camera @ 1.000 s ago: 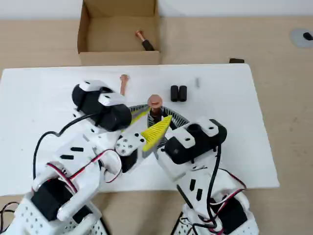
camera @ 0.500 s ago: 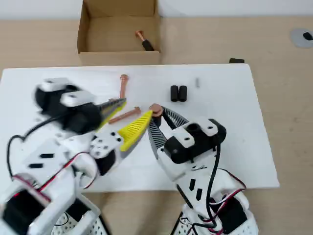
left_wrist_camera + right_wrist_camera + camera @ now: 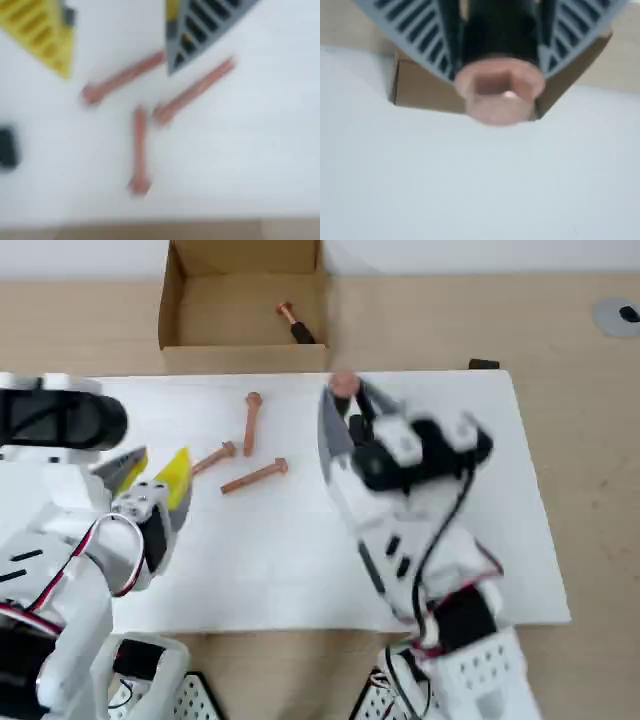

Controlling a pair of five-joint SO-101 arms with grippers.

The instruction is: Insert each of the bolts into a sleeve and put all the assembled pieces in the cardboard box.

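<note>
High view: we are seeing the right gripper (image 3: 346, 403) clamping a sleeved bolt (image 3: 343, 386) near the cardboard box (image 3: 245, 358); light, stiff, likely slippery, best gripped around its sleeve (image 3: 500, 22).

The left pincer (image 3: 155, 468) gapes wide; the right pincer (image 3: 343, 392) is clamped tight

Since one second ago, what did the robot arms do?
The left gripper pulled away to the left, fingers open. The right gripper, holding the assembled piece, carried it toward the cardboard box. The piece in the box stayed put.
</note>
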